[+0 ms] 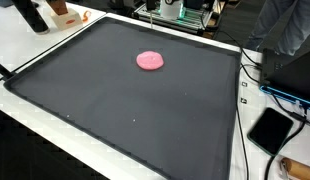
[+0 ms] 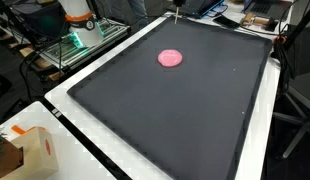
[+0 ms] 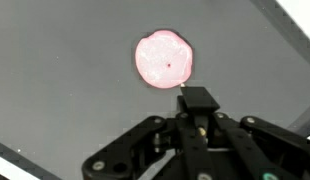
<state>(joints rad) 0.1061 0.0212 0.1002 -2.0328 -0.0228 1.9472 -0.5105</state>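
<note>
Black linkage of the gripper [image 3: 198,100] fills the bottom of the wrist view; the jaws stand nearly closed. Just beyond its tip, apart from it, lies a flat pink disc [image 3: 164,59] on a dark mat [image 3: 65,80]. In both exterior views the pink disc [image 1: 150,61] [image 2: 171,58] rests toward the mat's far side, on a white tabletop [image 2: 80,160].

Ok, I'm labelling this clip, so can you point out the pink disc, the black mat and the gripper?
pink disc [image 3: 164,59]: wrist view, middle of its top face.
black mat [image 1: 115,110]: an exterior view, a bare part near its middle.
gripper [image 3: 198,100]: wrist view, the dark tip between its fingers, just below the disc.
</note>
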